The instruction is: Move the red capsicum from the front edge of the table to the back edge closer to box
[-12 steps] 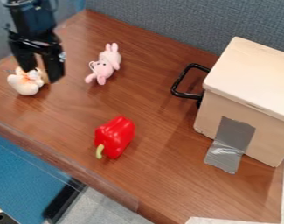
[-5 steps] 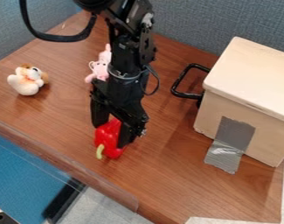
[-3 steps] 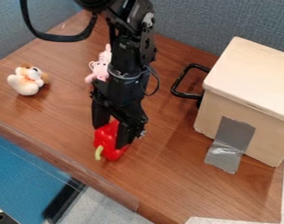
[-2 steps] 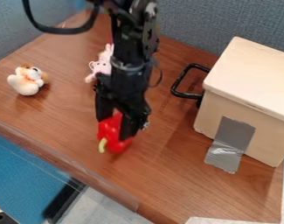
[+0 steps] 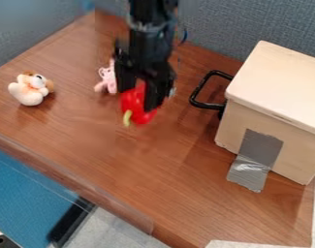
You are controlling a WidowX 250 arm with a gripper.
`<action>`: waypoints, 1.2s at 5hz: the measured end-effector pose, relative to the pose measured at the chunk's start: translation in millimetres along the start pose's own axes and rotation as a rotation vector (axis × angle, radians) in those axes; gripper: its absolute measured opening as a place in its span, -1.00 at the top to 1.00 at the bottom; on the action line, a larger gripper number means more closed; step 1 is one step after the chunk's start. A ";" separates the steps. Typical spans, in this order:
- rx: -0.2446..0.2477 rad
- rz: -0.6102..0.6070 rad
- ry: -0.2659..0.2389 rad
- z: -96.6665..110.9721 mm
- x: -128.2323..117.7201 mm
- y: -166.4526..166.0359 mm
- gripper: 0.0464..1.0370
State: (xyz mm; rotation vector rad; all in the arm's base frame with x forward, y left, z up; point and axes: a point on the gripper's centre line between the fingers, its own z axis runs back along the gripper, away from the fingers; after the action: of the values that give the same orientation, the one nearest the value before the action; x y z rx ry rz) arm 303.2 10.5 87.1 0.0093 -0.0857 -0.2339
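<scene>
My gripper hangs over the upper middle of the table, shut on the red capsicum. The capsicum's green stem points down toward the front edge, and its upper part is hidden between the fingers. It appears to be held above the surface. To the right stands the wooden box, with a gap between it and the capsicum.
A pink plush toy lies just left of the gripper, partly hidden behind it. A white and tan plush toy sits at the left. The black handle sticks out from the box's left side. Grey partitions border the back.
The gripper came over from the left, closed on the capsicum, and has carried it from near the front edge toward the back and slightly right. Both plush toys and the box stayed put.
</scene>
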 end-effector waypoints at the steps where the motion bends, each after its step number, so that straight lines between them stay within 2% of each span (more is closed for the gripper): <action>1: 0.038 0.021 -0.022 -0.6 29.3 18.2 -0.47; 2: 0.037 0.076 -0.004 -11.8 65.2 43.6 -0.47; 4: 0.025 0.120 0.045 -32.8 109.4 66.9 -0.47; 5: 0.022 0.122 0.052 -40.1 123.6 73.3 -0.47; 6: 0.022 0.137 0.059 -43.8 124.0 78.1 -0.47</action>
State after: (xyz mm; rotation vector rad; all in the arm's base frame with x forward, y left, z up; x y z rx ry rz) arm 445.2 57.8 55.4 0.0322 -0.0304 -0.0956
